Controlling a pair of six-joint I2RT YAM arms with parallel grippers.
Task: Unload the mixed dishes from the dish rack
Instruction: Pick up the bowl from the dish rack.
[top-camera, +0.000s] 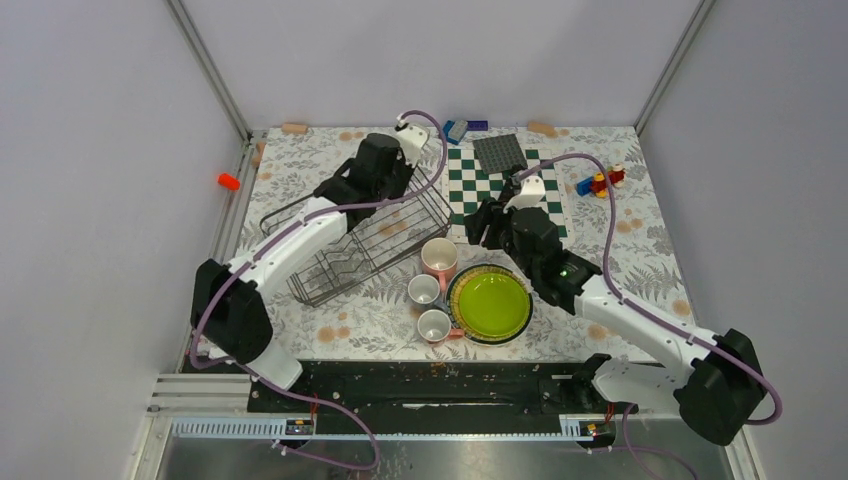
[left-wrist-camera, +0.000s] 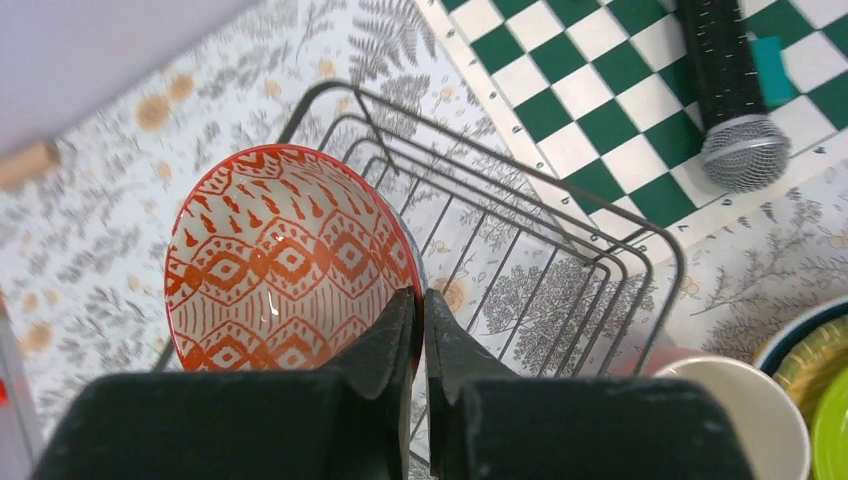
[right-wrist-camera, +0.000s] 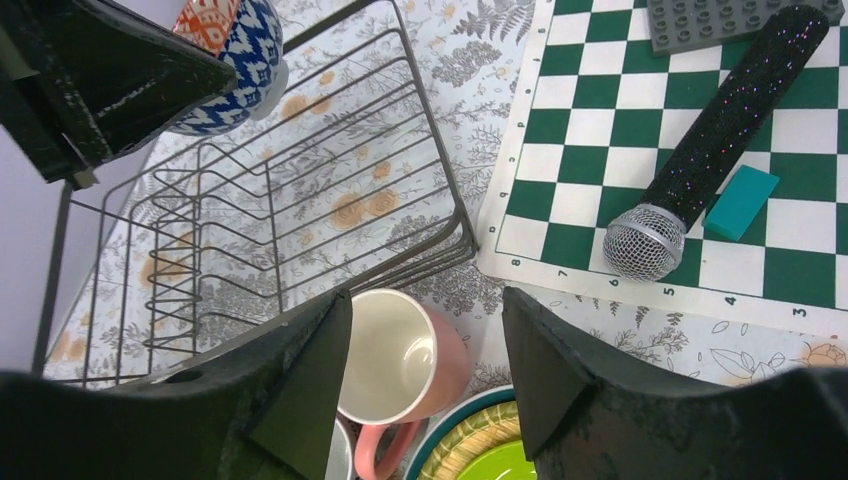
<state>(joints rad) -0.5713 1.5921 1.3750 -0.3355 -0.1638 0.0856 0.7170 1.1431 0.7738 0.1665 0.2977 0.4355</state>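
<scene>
My left gripper (left-wrist-camera: 421, 300) is shut on the rim of the small patterned bowl (left-wrist-camera: 280, 260), orange inside and blue outside, and holds it over the far end of the dark wire dish rack (left-wrist-camera: 560, 250). In the top view this gripper (top-camera: 385, 165) is above the rack (top-camera: 360, 240), whose dividers hold nothing else that I can see. My right gripper (right-wrist-camera: 428, 300) is open and empty, high up, behind and to the right of a pink mug (right-wrist-camera: 400, 355) standing beside the rack. The stacked plates (top-camera: 490, 303), lime-green on top, lie on the table with the pink mug (top-camera: 439, 257) and two more mugs (top-camera: 424, 290) next to them.
A green-white checkered board (top-camera: 500, 185) lies behind the right gripper, with a black microphone (right-wrist-camera: 720, 130), a teal block (right-wrist-camera: 740, 200) and a grey studded plate (right-wrist-camera: 730, 15) on it. Toy blocks (top-camera: 600, 182) sit at the far right.
</scene>
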